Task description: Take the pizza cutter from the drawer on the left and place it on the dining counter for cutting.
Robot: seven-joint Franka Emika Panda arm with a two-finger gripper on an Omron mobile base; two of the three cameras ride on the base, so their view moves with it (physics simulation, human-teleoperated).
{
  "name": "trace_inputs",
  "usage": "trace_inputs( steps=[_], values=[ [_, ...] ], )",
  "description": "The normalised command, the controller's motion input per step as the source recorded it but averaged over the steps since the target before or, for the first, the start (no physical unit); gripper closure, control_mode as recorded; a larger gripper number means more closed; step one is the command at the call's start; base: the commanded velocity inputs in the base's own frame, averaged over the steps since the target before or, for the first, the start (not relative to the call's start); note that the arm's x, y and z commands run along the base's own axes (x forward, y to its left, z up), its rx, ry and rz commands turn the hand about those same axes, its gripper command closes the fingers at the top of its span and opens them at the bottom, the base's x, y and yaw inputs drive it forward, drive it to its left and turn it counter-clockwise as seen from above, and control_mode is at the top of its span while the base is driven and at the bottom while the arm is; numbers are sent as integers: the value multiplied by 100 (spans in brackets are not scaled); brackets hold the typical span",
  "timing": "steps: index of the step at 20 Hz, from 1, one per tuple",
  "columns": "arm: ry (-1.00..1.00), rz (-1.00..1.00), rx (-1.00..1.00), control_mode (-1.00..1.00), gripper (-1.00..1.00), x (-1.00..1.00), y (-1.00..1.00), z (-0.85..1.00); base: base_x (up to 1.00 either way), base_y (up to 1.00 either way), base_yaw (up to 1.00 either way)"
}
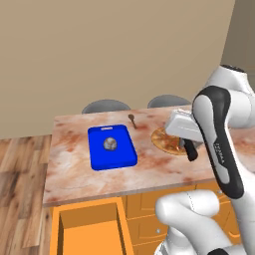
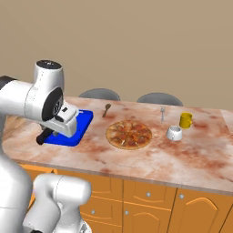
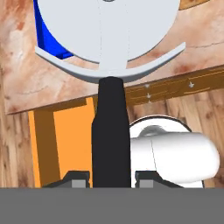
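At the far left, the drawer (image 1: 89, 230) stands pulled out below the worktop (image 1: 69, 169), and its orange inside is bare where it shows. On the worktop, the blue board (image 1: 112, 147) lies on the left part, with a small round grey thing (image 1: 110, 144) on its middle. Behind the board's right corner lies the wooden spoon (image 1: 132, 119). Two grey chair backs (image 1: 105, 106) rise behind the far edge of the worktop.

The pincer (image 3: 111, 180) is closed on the black handle of the cutter (image 3: 110, 135). In the hand view the handle runs up between the two tips, and the white round blade with its curved guard stands at the top, in front of the worktop and the board. In the left base view the handle (image 1: 191, 151) hangs under the hand beside the pizza (image 1: 167, 141). In the right base view it (image 2: 43, 136) sticks out at the left edge of the board (image 2: 75, 127), above the worktop (image 2: 150, 159). Whether the cutter touches the surface cannot be told.

To the right of the hand lies the pizza (image 2: 129, 134). Further right come a thin silver utensil (image 2: 162, 112), a white bowl (image 2: 174, 133) and a yellow cup (image 2: 185, 120).
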Motion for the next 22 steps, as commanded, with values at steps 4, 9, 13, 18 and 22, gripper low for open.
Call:
trace_inputs(
  steps=[4,9,13,18,22],
  values=[
    [-5,2,-3,-100,100,40,-26,-42,0,0,0],
    [0,2,-13,-100,100,18,-12,-58,0,0,0],
    [0,2,-9,-100,100,19,-19,-39,0,0,0],
    [0,1,-4,-100,100,26,-24,-28,0,0,0],
    [0,2,0,-100,100,42,-32,-27,0,0,0]
  ],
)
